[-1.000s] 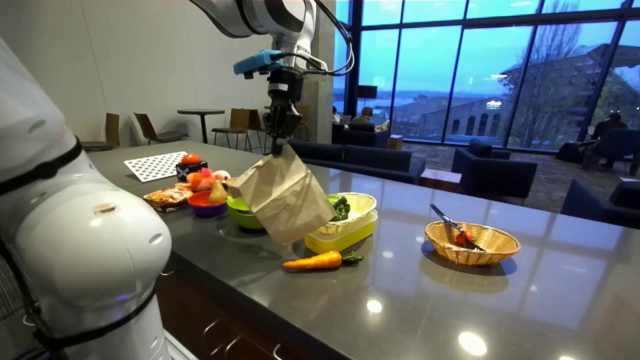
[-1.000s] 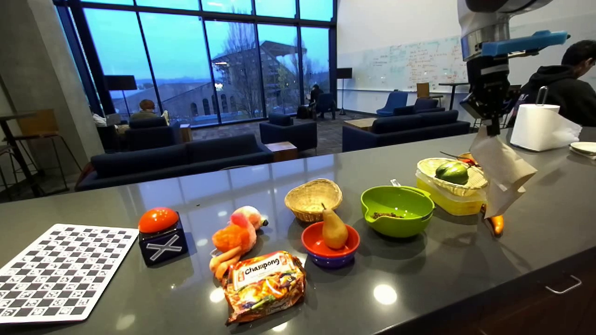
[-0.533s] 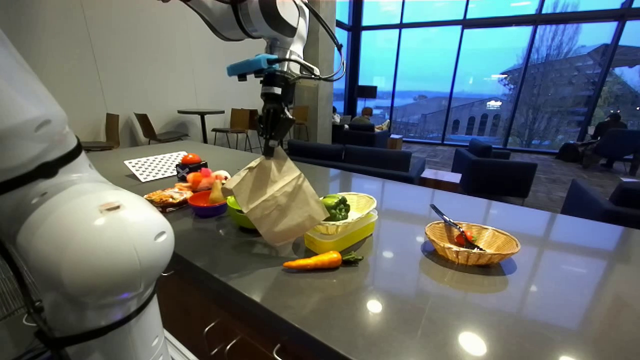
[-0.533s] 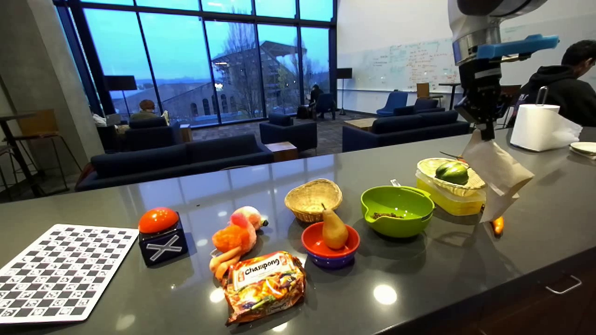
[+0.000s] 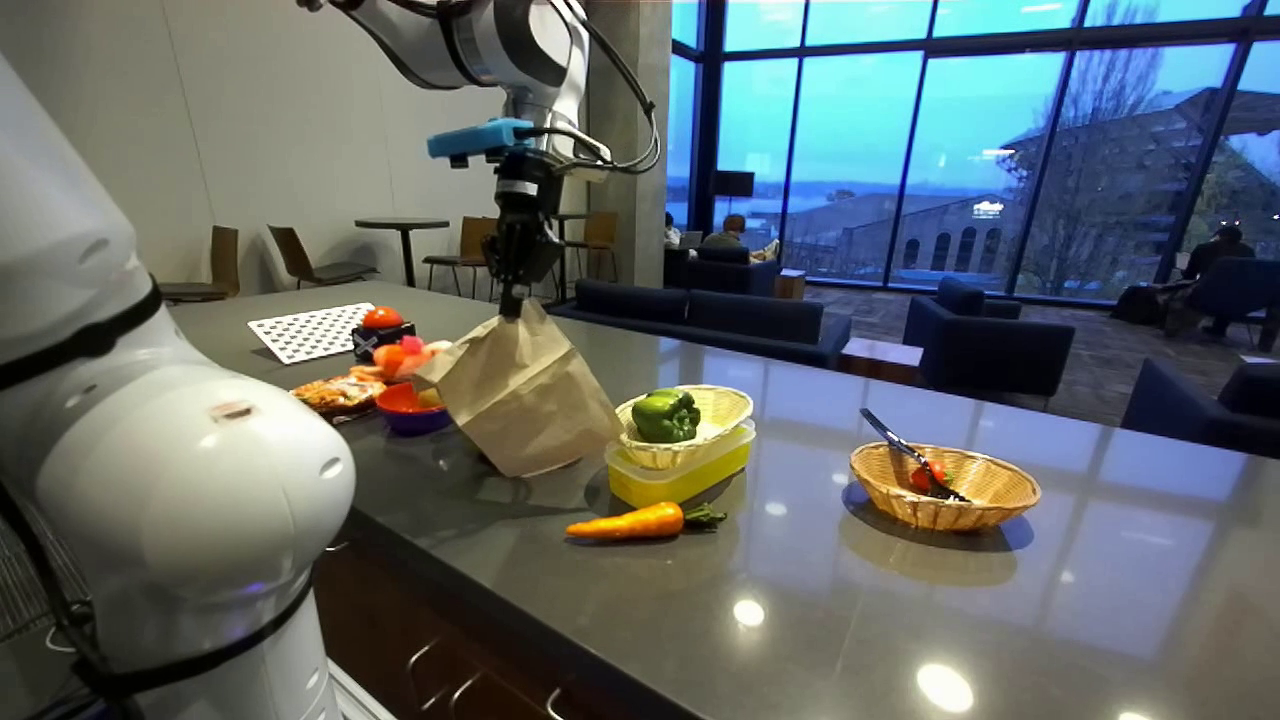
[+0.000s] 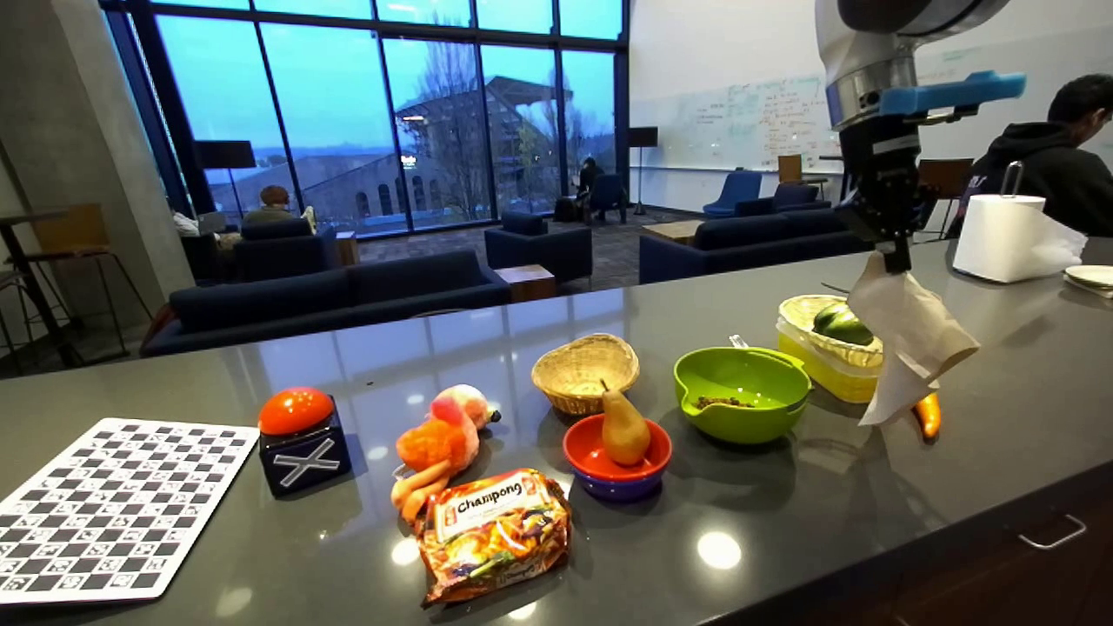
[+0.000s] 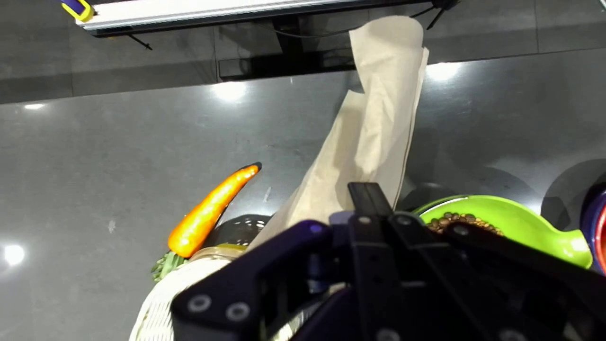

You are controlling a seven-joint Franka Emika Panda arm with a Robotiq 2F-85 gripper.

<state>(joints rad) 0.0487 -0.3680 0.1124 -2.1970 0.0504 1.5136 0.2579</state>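
My gripper (image 5: 513,304) is shut on the top of a brown paper sheet or napkin (image 5: 522,395), which hangs creased above the counter. In the wrist view the fingertips (image 7: 367,196) meet, and the paper (image 7: 386,104) spreads out beyond them. To one side sits a yellow container (image 5: 680,480) bearing a pale basket (image 5: 725,412) with a green pepper (image 5: 665,416). On the paper's other side is a green bowl (image 6: 739,396) with brown beans in it, hidden by the paper in an exterior view. An orange carrot (image 7: 208,213) lies on the counter nearby.
A wicker basket (image 5: 945,500) holds a tomato and a dark utensil. Farther along stand a pear (image 6: 624,426) in stacked bowls, a small basket (image 6: 584,374), a noodle packet (image 6: 496,539), a plush toy (image 6: 443,439) and a red button (image 6: 296,413). A paper roll (image 6: 1000,239) stands behind.
The gripper and its paper have moved left and slightly down in both exterior views. In one of them the pepper has come into full view, while the green bowl is now covered by the paper.
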